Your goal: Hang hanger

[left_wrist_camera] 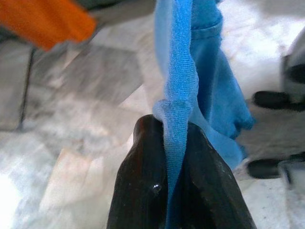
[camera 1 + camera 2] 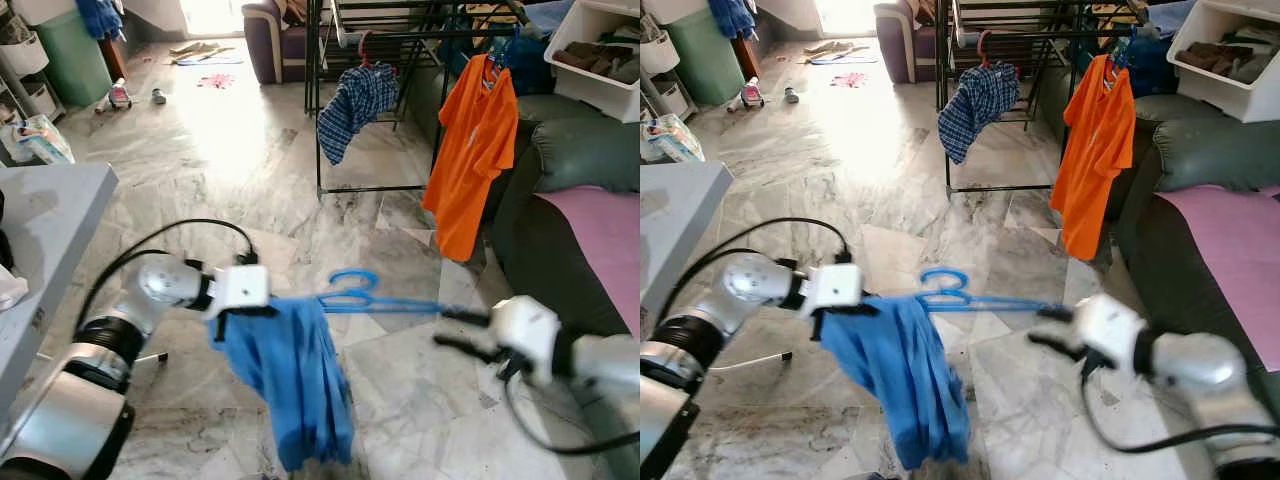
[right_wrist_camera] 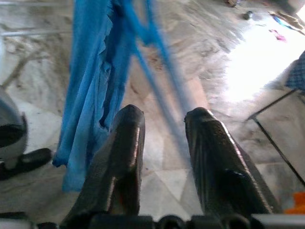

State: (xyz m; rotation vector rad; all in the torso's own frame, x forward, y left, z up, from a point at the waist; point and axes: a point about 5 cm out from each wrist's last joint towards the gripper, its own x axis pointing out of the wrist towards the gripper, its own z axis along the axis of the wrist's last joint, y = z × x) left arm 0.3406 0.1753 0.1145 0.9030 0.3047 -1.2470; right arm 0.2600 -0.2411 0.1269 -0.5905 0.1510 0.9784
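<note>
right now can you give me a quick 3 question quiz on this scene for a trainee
1. True or false: the left tool is shut on the blue shirt.
2. What do the right tool's open fingers straddle? A) the blue hanger B) a towel C) a cup
3. What colour is the shirt hanging at the drying rack nearest the sofa?

Key: 1 true; 2 A; 3 orange.

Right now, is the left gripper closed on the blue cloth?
Yes, in the left wrist view the left gripper has both black fingers pressed together on a fold of the blue cloth.
</note>
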